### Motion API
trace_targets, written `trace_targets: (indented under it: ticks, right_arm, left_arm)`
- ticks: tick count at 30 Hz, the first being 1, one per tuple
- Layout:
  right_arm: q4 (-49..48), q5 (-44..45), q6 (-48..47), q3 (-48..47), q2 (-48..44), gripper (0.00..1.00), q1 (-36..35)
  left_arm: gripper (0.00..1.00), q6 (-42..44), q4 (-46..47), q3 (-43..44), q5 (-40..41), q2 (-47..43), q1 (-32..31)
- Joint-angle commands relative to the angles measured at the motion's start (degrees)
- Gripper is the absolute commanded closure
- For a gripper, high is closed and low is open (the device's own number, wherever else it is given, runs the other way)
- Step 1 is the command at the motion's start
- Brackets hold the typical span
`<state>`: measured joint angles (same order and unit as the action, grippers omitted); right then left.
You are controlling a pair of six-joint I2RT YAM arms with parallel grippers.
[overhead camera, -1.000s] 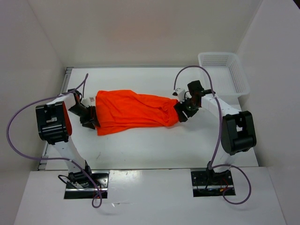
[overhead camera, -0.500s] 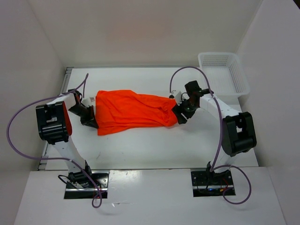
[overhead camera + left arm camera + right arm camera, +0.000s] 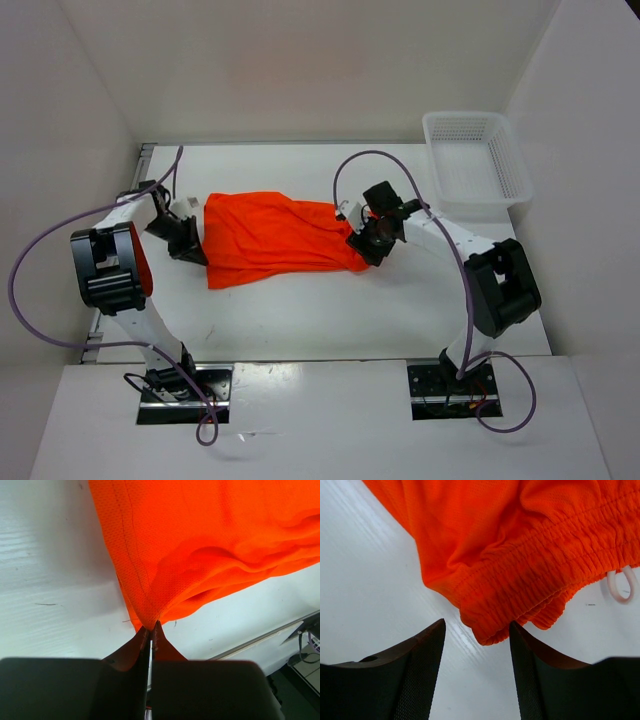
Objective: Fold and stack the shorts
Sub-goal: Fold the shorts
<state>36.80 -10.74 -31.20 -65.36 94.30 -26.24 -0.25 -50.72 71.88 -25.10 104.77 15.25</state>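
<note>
The right claw (image 3: 476, 626) has slid to the left since a second ago. It has moved over its end of the shorts (image 3: 270, 235) and hides more of it, so they look shorter now. The left claw (image 3: 150, 629) has snapped shut in that time.

The left claw is closed tight. It pinches a corner of the shorts at their left end, and the cloth fans out from its tips in soft folds.

The right claw is open. Its two fingers stand one on each side of the crinkly waistband (image 3: 555, 565) at the right end. The corner of the band pokes down between them. A loop of white string (image 3: 620, 584) peeks out just beside the band.

The shorts lie stretched between the two claws, across the middle of the white worktop (image 3: 300, 310).

A white basket (image 3: 470, 160) sits at the far right corner, well apart from the shorts. Only its own mesh shows inside it.
</note>
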Motion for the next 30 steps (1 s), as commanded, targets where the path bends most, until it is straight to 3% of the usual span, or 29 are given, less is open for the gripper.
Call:
trace_targets:
  ticks: [1,5,6,9,11,16,22,30]
  right_arm:
    - [-5.06,5.56,0.7,2.08,0.27,0.43,-0.39]
    - [-5.07,5.56,0.7,2.08,0.79,0.59,-0.39]
    - [-5.68,6.34,0.7,2.08,0.8,0.72,-0.39]
    - [-6.21,8.01,0.18,1.56,0.8,0.93,-0.39]
    - [-6.21,8.9,-0.53,0.68,0.8,1.0,-0.39]
    - [-3.67,8.9,-2.9,-7.3,0.8,1.0,-0.39]
    - [0.11,6.88,-4.31,-19.6,2.81,1.0,5.4]
    - [-0.93,8.89,-7.73,-13.22,3.34,1.0,6.64]
  left_arm:
    - [1.0,0.25,-3.42,1.69,-2.14,-2.64,0.14]
    - [1.0,0.25,-5.53,3.79,-3.64,-2.64,0.14]
    - [1.0,0.25,-6.4,3.8,-4.25,-2.64,0.66]
    - [1.0,0.25,-8.43,5.2,-5.65,-4.3,0.66]
    - [1.0,0.25,-11.5,5.91,-7.5,-5.36,0.66]
    - [1.0,0.25,-23.86,9.42,-11.11,-7.39,0.66]
    - [1.0,0.25,-23.9,4.6,-4.52,-5.99,-1.35]
    - [1.0,0.25,-22.24,-1.82,1.54,-0.27,-6.8]
